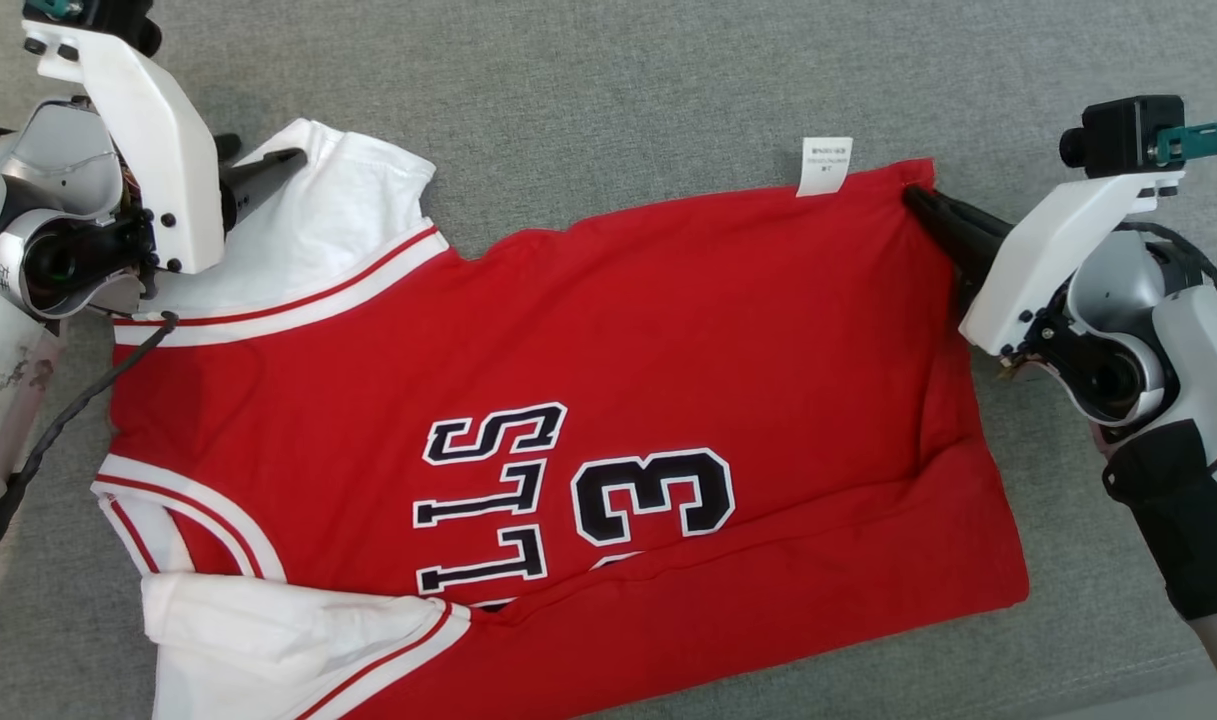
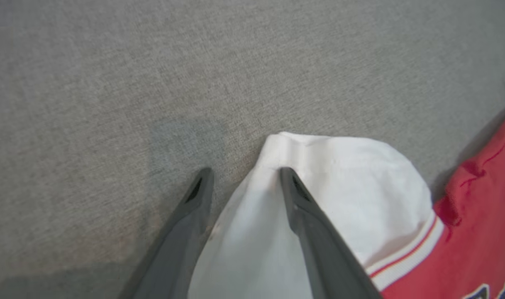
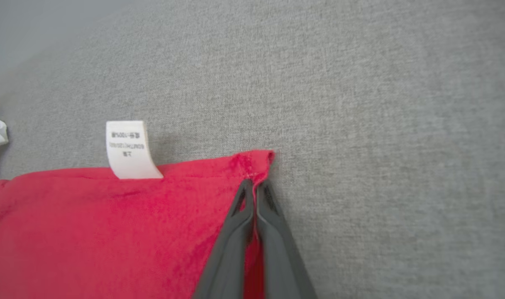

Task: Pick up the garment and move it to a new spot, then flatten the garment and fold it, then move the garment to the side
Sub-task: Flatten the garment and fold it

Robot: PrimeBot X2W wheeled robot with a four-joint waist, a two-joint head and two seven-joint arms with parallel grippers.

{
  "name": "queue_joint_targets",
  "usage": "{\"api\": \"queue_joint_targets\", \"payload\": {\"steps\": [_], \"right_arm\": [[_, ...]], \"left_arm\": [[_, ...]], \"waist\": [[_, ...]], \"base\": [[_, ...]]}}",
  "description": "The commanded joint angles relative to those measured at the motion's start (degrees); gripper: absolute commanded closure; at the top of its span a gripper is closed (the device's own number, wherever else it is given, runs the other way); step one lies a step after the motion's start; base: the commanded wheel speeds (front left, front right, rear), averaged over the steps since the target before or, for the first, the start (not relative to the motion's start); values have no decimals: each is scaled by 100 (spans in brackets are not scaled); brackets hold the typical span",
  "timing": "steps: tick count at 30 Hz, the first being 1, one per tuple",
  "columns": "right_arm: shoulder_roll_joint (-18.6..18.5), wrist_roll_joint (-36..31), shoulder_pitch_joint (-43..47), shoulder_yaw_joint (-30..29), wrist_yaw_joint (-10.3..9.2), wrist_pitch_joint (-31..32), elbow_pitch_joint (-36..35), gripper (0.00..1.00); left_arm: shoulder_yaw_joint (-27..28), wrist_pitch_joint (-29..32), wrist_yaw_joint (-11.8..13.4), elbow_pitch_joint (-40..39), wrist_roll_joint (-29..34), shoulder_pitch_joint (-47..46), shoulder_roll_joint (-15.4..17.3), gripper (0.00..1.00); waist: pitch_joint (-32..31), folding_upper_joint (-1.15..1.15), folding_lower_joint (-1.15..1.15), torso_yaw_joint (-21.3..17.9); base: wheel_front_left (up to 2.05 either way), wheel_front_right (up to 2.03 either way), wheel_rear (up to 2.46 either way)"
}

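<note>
On grey fabric surface (image 1: 618, 90), red garment (image 1: 668, 320)

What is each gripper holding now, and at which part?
The right gripper is shut on the jersey at its red corner beside the label. The left gripper is open astride the white sleeve, holding nothing.

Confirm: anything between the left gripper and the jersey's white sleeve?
Nothing visible. The left gripper is open and straddles the edge of the white sleeve, one fingertip over the fabric, the other over the bare grey surface. The right gripper is shut on the jersey at its red hem corner.
</note>
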Motion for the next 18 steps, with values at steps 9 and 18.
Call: {"api": "queue_joint_targets", "payload": {"steps": [9,18], "right_arm": [[-161,298,-148,355,1,-383,231,100],[-316,466,-86,509,1,-716,456,100]], "left_arm": [[-126,-186,-43,-134,-126,-52,-6,100],[-239,-225,-42,-198,-261,72,119,100]], "waist": [[-191,0,0,114],[-497,0,0,206]], "base": [[0,0,0],[0,0,0]]}}
